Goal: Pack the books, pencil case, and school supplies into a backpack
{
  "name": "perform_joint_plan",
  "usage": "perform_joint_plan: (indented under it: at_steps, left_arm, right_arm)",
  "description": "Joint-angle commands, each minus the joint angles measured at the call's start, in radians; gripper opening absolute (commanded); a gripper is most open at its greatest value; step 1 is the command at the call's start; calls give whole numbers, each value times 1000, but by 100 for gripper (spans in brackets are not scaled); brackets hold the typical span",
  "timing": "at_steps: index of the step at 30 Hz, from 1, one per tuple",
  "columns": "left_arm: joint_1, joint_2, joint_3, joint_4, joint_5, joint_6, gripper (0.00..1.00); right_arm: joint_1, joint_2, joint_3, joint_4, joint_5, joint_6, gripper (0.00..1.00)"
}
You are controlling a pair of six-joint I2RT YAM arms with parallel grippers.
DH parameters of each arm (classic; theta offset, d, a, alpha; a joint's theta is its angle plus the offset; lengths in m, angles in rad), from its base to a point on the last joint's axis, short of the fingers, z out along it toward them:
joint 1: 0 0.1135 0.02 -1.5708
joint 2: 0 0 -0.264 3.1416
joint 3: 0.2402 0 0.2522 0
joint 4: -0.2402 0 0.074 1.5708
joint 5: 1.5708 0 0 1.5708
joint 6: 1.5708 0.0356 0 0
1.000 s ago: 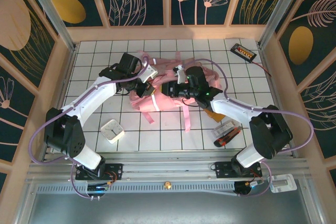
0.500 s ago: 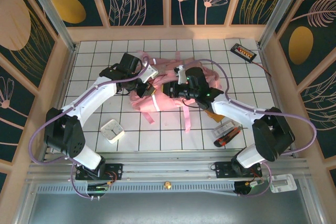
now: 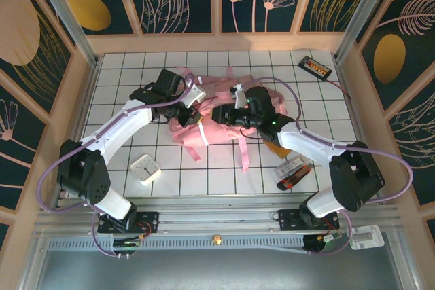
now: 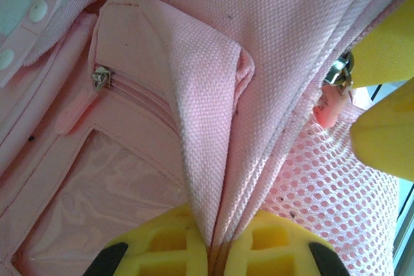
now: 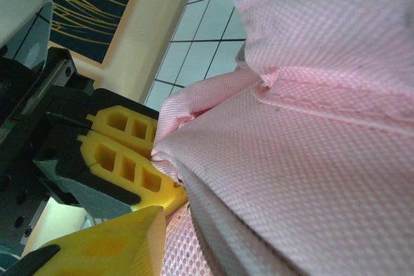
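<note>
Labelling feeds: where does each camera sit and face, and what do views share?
Top external: above and behind the bases, looking down; both arms reach the backpack.
Left wrist: on left arm, facing backpack fabric; left jaws pinch a fold.
Right wrist: on right arm, facing the same fabric; right jaws' edge shows.
Shared: both wrists show that pinched fold.

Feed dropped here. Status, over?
Left gripper shut on backpack fold. Right gripper open alongside. Wrapped pack out on table. No obstruction seen.
</note>
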Motion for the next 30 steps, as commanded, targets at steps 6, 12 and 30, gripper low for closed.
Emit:
perform_joint_plan:
  at_steps: [6,12,30]
  left_arm:
    - [-9,-40,64,66,144,-21,0]
    - [-8,-34,65,59,135,-19,0]
    - [-8,-24,84,71,151,-43,0]
  right_arm:
    - [-16,17,-31,147,-113,52,27]
    - [-16,-10,-55,171,-134,53,26]
    - [-16,53,-165,406,-203,200,31]
